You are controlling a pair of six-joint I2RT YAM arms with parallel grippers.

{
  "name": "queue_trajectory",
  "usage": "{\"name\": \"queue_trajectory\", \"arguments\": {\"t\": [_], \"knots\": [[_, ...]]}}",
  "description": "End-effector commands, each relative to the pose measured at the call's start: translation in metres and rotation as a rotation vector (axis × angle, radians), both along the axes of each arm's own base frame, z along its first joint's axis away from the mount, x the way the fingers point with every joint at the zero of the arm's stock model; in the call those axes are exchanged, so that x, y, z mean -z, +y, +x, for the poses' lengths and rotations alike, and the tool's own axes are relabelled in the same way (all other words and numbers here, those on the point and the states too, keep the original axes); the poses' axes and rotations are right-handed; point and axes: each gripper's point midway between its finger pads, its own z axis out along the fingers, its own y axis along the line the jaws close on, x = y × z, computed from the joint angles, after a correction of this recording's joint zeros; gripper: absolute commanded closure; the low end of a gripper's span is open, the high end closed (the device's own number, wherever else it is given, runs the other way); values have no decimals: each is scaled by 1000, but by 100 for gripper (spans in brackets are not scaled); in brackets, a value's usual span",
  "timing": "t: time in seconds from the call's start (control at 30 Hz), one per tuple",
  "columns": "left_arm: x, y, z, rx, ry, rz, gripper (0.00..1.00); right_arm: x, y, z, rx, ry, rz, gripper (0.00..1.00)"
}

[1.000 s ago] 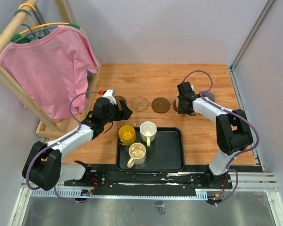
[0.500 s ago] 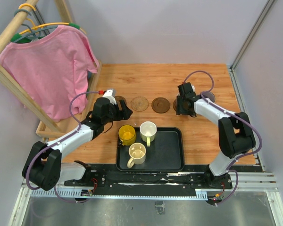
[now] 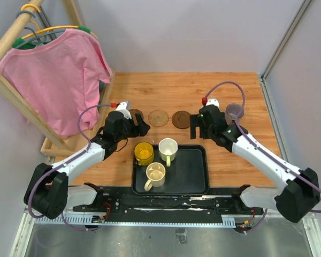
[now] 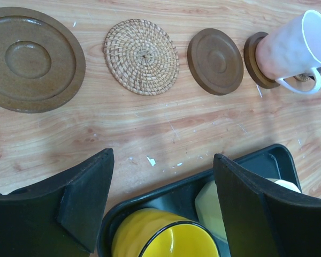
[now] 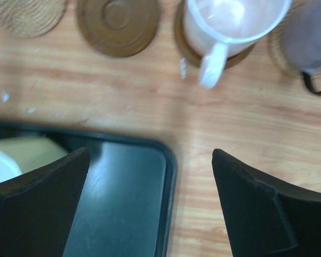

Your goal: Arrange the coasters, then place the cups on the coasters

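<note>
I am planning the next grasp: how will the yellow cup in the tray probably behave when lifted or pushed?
The yellow cup looks glossy and rigid, so a grip may slip. It stands upright, so tipping seems unlikely, yet a push could knock the white cup beside it.

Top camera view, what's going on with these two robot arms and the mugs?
Mugs are being set onto a row of round coasters. The pale pink mug stands on a dark brown wooden coaster, the grey-purple mug on the one beside it. The right gripper hangs open and empty near the pink mug. The left gripper, also open, hovers by the yellow mug, which sits with the white mug and cream mug in the black tray.
</note>
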Motion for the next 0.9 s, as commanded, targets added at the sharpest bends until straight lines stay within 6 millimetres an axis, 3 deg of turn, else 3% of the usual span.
{"name": "queue_trajectory", "arguments": {"t": [0.0, 0.2, 0.43, 0.87], "knots": [[-6, -2, -1, 19, -32, -13, 21, 6, 29, -39, -111, 28, 73, 2], [-6, -10, -4, 62, -26, -30, 21, 1, 72, -70, -286, 2, 92, 2], [1, -12, -11, 76, -7, -53, 21, 3, 110, -85, -408, -4, 75, 2], [8, -17, -11, 105, 6, -53, 21, 22, 139, -102, -457, 57, 122, 2]]}}
